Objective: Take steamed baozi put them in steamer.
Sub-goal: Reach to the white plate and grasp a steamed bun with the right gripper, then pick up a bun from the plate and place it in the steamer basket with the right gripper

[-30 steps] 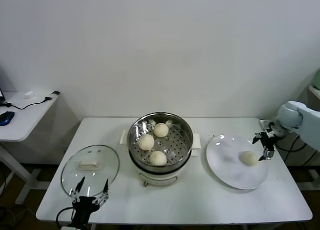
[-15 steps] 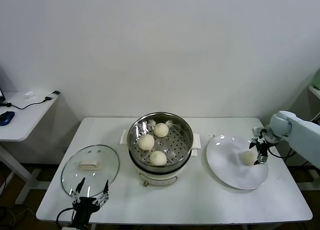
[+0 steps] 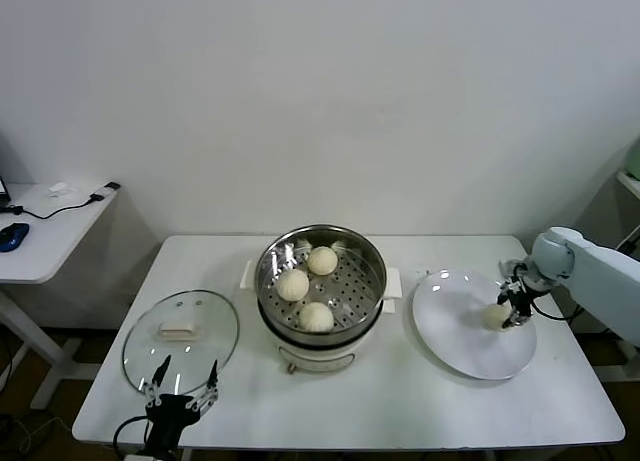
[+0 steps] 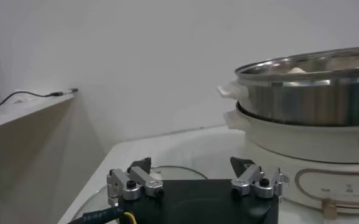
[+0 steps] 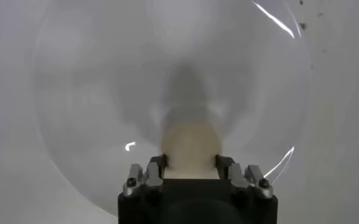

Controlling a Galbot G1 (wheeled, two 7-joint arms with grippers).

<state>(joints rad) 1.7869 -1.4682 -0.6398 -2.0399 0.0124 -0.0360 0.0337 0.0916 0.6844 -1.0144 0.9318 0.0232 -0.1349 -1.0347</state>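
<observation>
The right gripper (image 3: pixel 508 311) is down over the flat round white plate (image 3: pixel 450 326), its two fingers pressed against either side of the last cream-white domed baozi (image 3: pixel 496 316); in the right wrist view the bun (image 5: pixel 190 146) sits squarely between the fingertips (image 5: pixel 156 165), filling the gap from one to the other, so the jaws are clamped on it; the bun rests on the plate's surface, toward the rim nearest the gripper's own arm, with the bare plate (image 5: pixel 94 91) spreading out beyond it. Well off to the gripper's left stands the round shiny stainless-steel steamer basket (image 3: pixel 372 253) on its white cooker base; three more cream-white buns (image 3: pixel 293 284) lie on its perforated floor, apart from one another. Farther left again, past the steamer, the round glass lid with a cream handle (image 3: pixel 180 331) lies flat on the white table (image 3: pixel 400 401); the left gripper (image 3: pixel 180 393) hangs at the table's front edge just beside that lid, its fingers spread apart and holding nothing, with the steamer's steel wall (image 4: pixel 313 91) off to its right.
</observation>
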